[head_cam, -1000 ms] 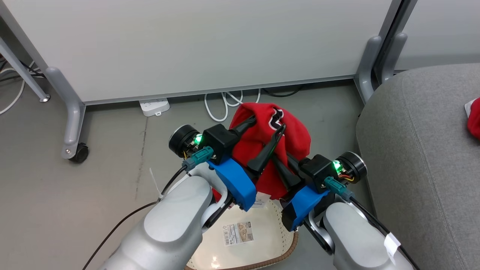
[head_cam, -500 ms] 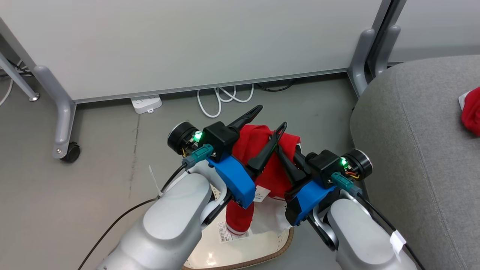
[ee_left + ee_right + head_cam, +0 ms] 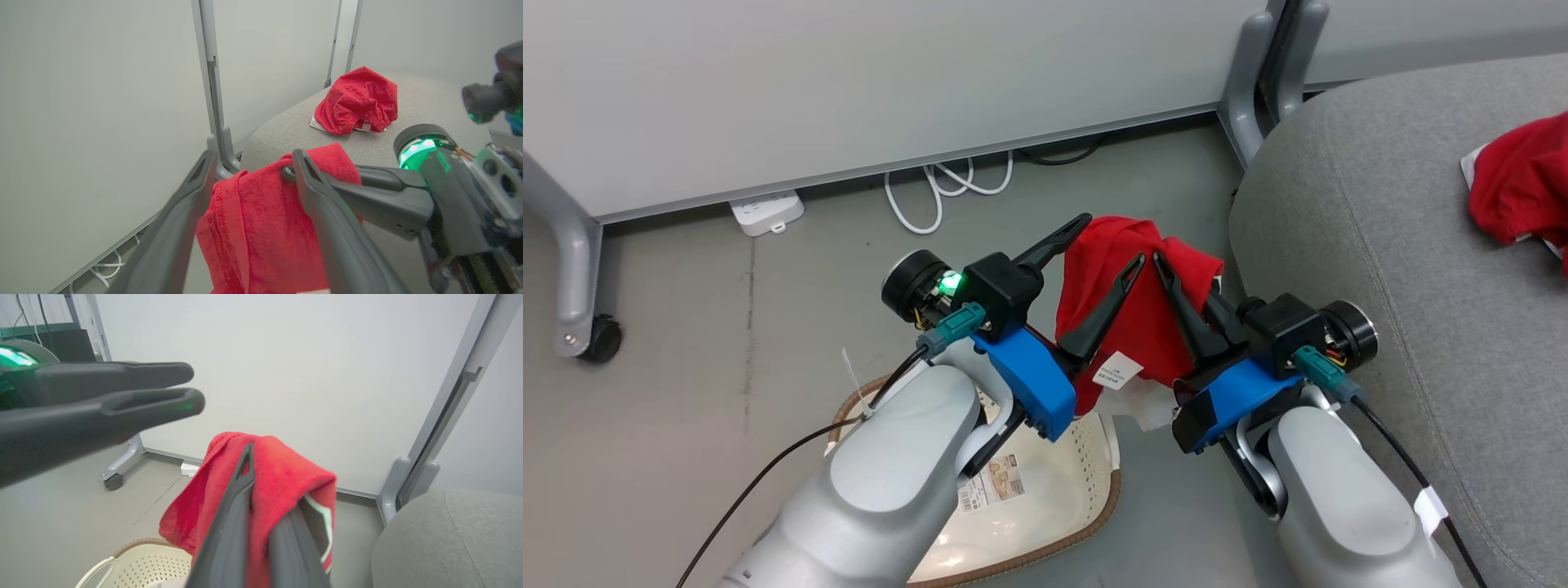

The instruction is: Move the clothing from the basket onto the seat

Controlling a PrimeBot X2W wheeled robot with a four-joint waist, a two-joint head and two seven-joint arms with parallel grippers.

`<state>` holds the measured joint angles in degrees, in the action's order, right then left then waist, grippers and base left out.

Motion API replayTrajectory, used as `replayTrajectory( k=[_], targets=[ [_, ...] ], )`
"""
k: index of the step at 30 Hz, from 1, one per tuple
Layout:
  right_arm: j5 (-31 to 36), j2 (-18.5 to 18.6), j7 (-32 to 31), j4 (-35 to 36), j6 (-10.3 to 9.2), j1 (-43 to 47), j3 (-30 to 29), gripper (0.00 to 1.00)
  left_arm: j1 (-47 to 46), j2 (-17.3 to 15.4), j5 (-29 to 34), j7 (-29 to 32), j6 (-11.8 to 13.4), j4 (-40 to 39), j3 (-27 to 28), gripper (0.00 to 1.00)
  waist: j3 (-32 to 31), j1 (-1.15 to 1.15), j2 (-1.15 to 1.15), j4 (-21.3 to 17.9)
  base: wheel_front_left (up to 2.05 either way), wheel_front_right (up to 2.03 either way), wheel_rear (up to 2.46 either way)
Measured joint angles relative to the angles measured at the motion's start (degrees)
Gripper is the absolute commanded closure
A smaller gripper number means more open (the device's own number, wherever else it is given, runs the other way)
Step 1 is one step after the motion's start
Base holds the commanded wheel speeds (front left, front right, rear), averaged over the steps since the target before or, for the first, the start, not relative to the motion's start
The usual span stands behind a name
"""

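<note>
Clothing (image 3: 1147,343) hangs from the right gripper (image 3: 1184,286); basket (image 3: 1086,490) bottom bears a label (image 3: 988,487).

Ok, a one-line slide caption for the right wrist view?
Right gripper shut on a red shirt, held clear of the basket, left gripper alongside, grey seat at lower right.

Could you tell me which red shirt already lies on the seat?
The crumpled shirt at the far right, on the grey seat; the other shirt hangs from the shut right gripper.

Pale partition panels (image 3: 849,82) stand on grey metal legs (image 3: 572,245) over a grey floor (image 3: 686,343). A white power strip (image 3: 766,211) and looped cable (image 3: 947,189) lie beneath.
</note>
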<state>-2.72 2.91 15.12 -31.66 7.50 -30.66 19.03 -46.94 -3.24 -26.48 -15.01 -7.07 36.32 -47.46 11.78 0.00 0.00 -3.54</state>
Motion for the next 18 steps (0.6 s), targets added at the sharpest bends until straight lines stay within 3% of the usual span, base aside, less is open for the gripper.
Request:
replayTrajectory(
  k=[18],
  targets=[
    [1.11, 1.26, 0.00, 6.54, 0.00, 1.67, -12.30, 1.00, -1.88, -0.91, 1.25, -0.03, -0.11, -0.73, -1.40, 0.00, 4.89, 0.00, 0.00, -9.16, 0.00, 0.00, 0.00]
  ],
)
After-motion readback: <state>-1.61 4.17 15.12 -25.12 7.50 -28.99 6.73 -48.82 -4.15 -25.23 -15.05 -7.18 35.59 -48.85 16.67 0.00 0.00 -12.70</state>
